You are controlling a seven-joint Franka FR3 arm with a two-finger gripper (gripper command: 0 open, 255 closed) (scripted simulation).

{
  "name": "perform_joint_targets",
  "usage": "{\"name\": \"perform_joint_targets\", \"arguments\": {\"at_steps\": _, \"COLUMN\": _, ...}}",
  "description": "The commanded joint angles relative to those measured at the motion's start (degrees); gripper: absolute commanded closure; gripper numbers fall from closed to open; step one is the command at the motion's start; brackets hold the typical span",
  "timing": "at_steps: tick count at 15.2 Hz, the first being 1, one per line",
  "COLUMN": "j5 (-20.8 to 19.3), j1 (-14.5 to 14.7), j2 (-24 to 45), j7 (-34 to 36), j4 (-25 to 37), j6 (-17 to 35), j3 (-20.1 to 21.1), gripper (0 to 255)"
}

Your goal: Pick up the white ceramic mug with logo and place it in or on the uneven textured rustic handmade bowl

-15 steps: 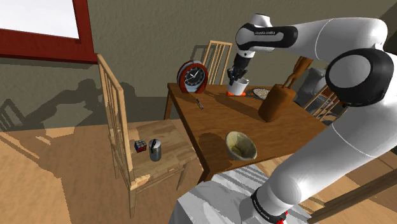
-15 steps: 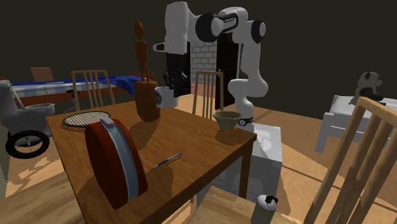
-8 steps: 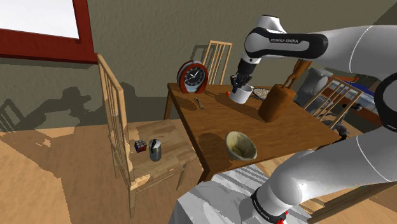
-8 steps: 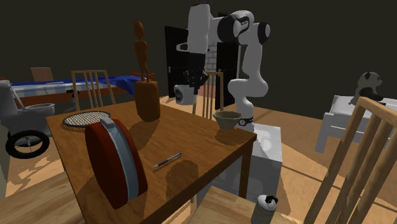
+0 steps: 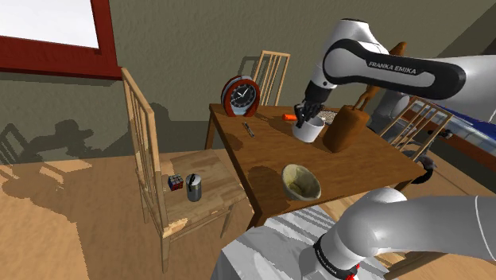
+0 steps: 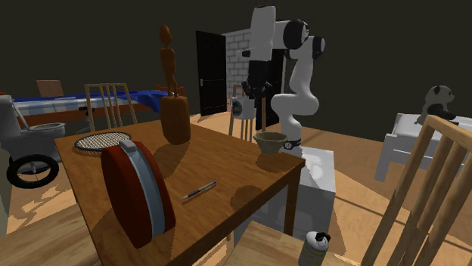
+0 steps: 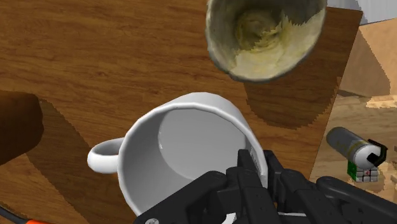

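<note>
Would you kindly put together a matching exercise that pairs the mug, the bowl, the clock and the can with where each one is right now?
Things:
1. white mug
2. bowl
3. red clock
4. can

Places:
A. on the chair seat
B. standing upright at a corner of the table
C. clasped at its rim by the gripper
D. resting on the tabletop, empty

Pairs: 1-C, 2-D, 3-B, 4-A
</note>
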Motion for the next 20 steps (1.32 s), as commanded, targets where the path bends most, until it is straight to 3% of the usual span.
{"name": "perform_joint_targets", "arguments": {"at_steps": 1, "j5": 0.30, "j1": 0.08, "j2": -4.96, "j7": 1.07, "j4": -3.25, "j6": -1.84, "j3": 1.14, "gripper": 255}}
{"name": "perform_joint_targets", "arguments": {"at_steps": 9, "j5": 4.58, "j1": 2.26, "j2": -21.88, "j7": 6.42, "j4": -10.85, "j6": -11.62, "j3": 7.37, "gripper": 255}}
{"name": "perform_joint_targets", "arguments": {"at_steps": 20, "j5": 4.53, "j1": 2.34, "j2": -23.90, "j7": 6.85, "j4": -20.21, "j6": -4.30, "j3": 7.35, "gripper": 255}}
